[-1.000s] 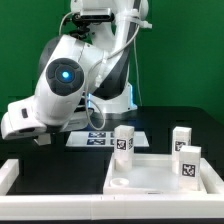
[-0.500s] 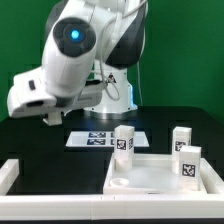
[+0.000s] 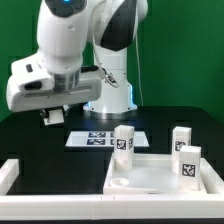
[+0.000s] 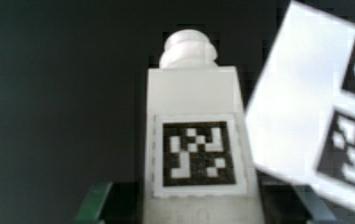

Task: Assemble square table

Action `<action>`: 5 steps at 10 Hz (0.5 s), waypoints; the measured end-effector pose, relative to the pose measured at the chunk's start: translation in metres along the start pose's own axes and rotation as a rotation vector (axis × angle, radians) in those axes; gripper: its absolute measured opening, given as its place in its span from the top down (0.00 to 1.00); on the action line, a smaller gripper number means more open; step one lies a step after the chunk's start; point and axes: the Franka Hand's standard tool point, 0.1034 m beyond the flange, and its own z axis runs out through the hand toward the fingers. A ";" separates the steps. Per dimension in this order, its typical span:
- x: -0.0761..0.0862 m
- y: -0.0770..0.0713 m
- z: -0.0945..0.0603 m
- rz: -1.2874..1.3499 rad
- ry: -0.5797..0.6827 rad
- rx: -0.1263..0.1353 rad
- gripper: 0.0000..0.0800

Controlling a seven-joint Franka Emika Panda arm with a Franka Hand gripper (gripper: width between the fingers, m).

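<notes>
Judging from both views, a leg [image 4: 195, 130] is held clamped in the gripper [image 3: 55, 117] above the black table near the marker board [image 3: 97, 139], and lowering into an empty socket of the square table [image 3: 150, 172] is called for next.

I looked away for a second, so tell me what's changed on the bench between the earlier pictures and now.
The arm has risen and swung upright; the gripper now hangs above the black table, holding a white leg, as the wrist view shows. The tabletop slab, the three upright legs and the marker board stayed put.
</notes>
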 end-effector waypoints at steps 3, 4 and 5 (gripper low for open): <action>0.062 -0.019 -0.081 0.037 0.233 -0.078 0.64; 0.068 -0.015 -0.096 0.002 0.279 -0.109 0.64; 0.072 -0.012 -0.095 0.004 0.376 -0.118 0.64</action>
